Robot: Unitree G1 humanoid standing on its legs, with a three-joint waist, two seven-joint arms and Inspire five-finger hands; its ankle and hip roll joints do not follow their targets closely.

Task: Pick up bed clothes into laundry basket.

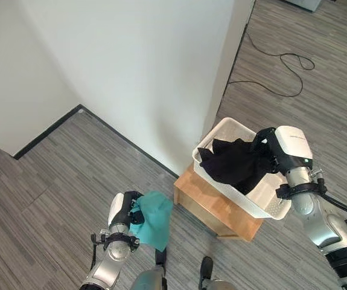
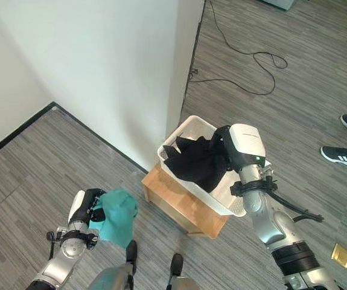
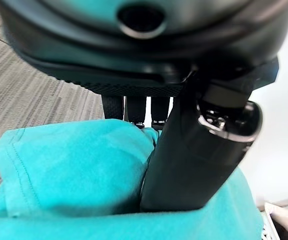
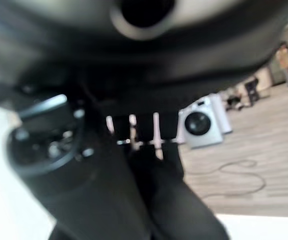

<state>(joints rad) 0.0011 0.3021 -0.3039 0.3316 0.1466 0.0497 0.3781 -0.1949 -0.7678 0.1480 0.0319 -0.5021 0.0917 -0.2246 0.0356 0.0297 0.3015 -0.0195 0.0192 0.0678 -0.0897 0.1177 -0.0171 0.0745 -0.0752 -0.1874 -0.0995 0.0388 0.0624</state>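
Note:
A white laundry basket stands on a low wooden stand by the wall corner. My right hand is over the basket, shut on a black garment that hangs into it. My left hand is low at the left, above the floor, shut on a teal garment that droops from it. In the left wrist view the thumb presses into the teal cloth. In the right wrist view the thumb and fingers are curled round dark cloth.
A white wall with a dark skirting line runs behind the basket. A black cable lies on the grey wood floor at the back right. A person's shoes show at the right edge. A washing machine stands far off.

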